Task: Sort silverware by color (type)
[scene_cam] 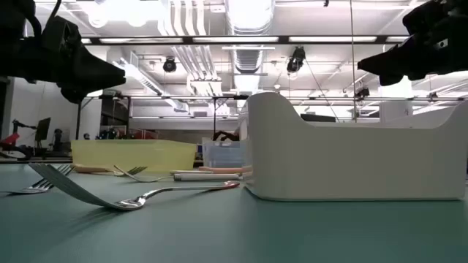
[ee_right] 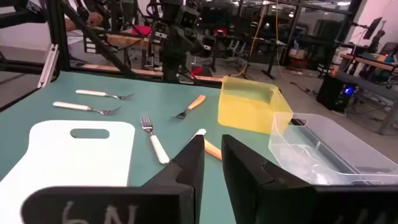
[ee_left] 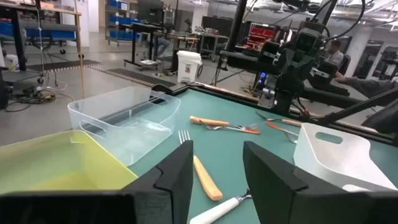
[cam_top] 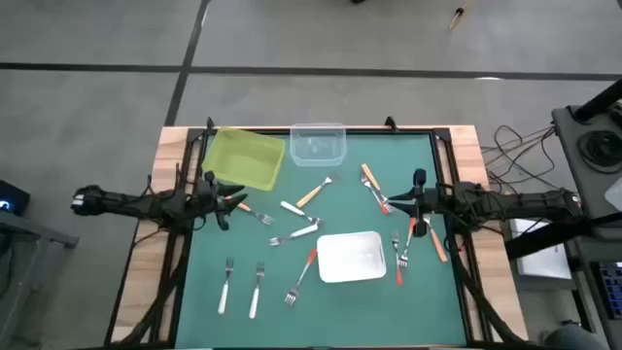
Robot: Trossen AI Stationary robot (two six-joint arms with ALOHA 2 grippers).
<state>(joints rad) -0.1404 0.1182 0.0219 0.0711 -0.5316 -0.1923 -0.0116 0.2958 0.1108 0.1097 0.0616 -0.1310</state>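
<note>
Left gripper (cam_top: 236, 202) spread, empty, beside yellow tray (cam_top: 245, 158) — right gripper (cam_top: 394, 202) narrowly parted, empty, above forks (cam_top: 309, 229) on bench (cam_top: 350, 301).

The green counter (cam_top: 194, 301) lies open along its near edge and near-left corner, apart from two white-handled forks (cam_top: 241, 288) lying side by side. The far edge is blocked by the yellow-green plastic tray (cam_top: 245, 158) and the clear plastic tray (cam_top: 318, 144). The white rectangular tray (cam_top: 351, 257) with scattered metal-headed forks (cam_top: 301, 220) obstructs the centre.
</note>
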